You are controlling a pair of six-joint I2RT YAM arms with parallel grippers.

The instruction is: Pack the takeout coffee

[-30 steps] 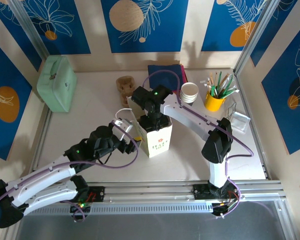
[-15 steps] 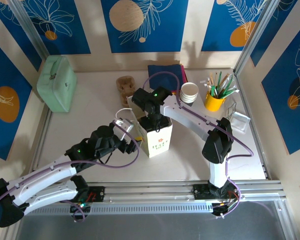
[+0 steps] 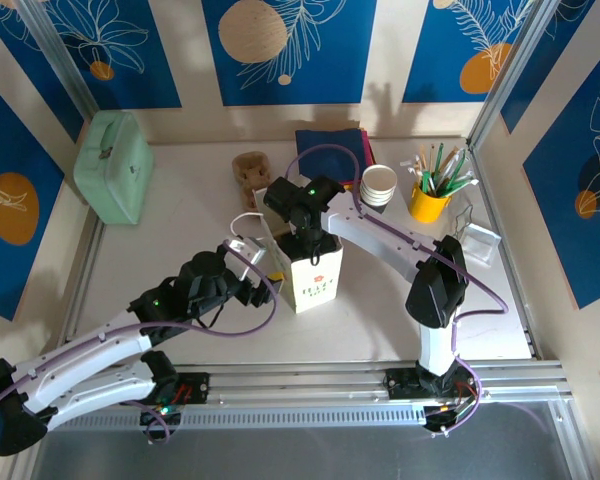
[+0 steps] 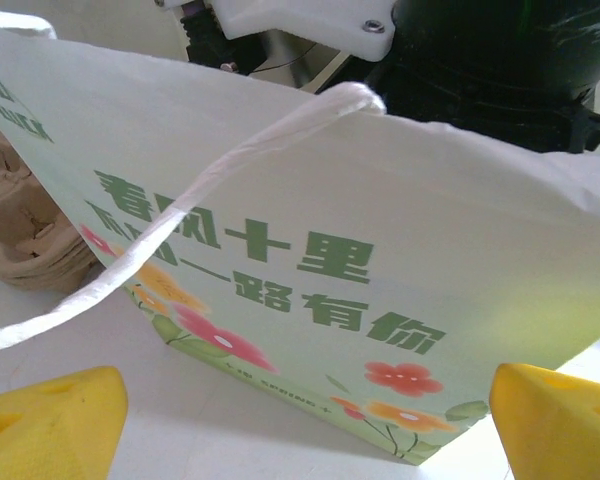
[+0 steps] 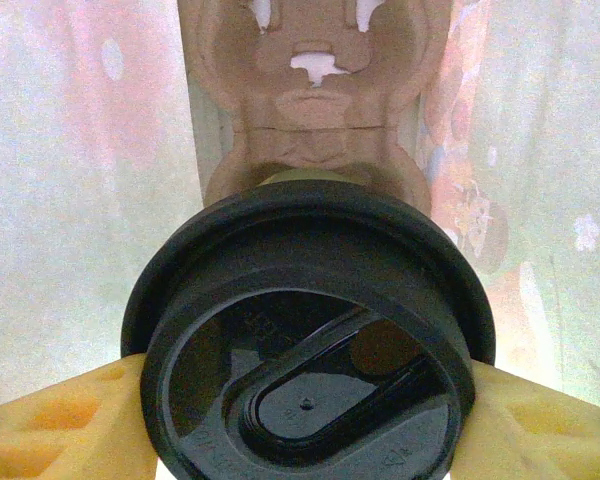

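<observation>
Two arms were bolted at the near edge of a pale, matt table (image 3: 380,320), which ended there in a ribbed aluminium rail (image 3: 310,378). Cream walls (image 3: 180,60) with blue panels of white leaves and orange discs closed it in on three sides. A mint-green case (image 3: 113,165) with rounded corners lay at the back left. A brown pulp tray (image 3: 250,170) and a dark blue cloth (image 3: 330,145) lay at the back middle. Toward the right were a stack of white cups (image 3: 379,184), a yellow pot (image 3: 428,203) of thin sticks and a clear box (image 3: 480,240).

A paper bag (image 3: 315,283) stood upright near the centre. It was smooth and pale, printed with green characters and red and orange flowers, and had a twisted white cord handle (image 4: 180,230). The left gripper (image 4: 305,425) sat just beside the bag's printed face, its yellow jaws spread wide with nothing between them.

The right gripper (image 5: 305,420) was down inside the bag's mouth, clamped on the coffee (image 5: 310,330). Its yellow fingers (image 5: 50,420) pressed in from both sides under the lid (image 5: 230,300). The coffee was inside the bag, over a moulded brown holder (image 5: 315,100) lower down; whether it touched the holder could not be told. The lid was round, glossy black plastic with a raised rim and an oval recess. A sliver of olive side showed just behind the rim.
</observation>
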